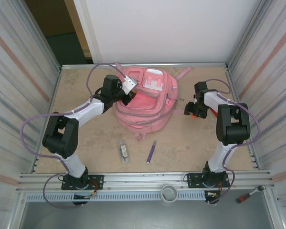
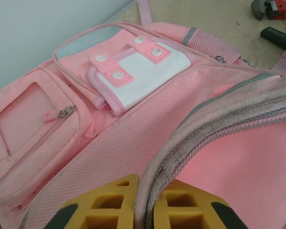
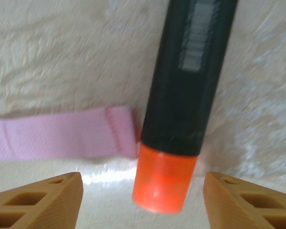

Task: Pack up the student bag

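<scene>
The pink student bag (image 1: 143, 102) lies flat at the back middle of the table, front patches up. My left gripper (image 1: 130, 90) is at its left upper side, shut on the grey-pink corded rim (image 2: 214, 119) of the bag's opening, which runs between the yellow fingers (image 2: 150, 191). My right gripper (image 1: 194, 113) is low over the table just right of the bag. It stands open, a finger on either side of a black marker with an orange cap (image 3: 186, 95), clear of it on both sides. A pink strap end (image 3: 62, 138) lies beside the marker.
A small grey clear-topped item (image 1: 124, 151) and a purple pen (image 1: 152, 151) lie on the table in front of the bag. Ribbed metal walls close in left and right. A red-handled tool (image 1: 248, 193) and a white ring (image 1: 169, 193) rest on the near rail.
</scene>
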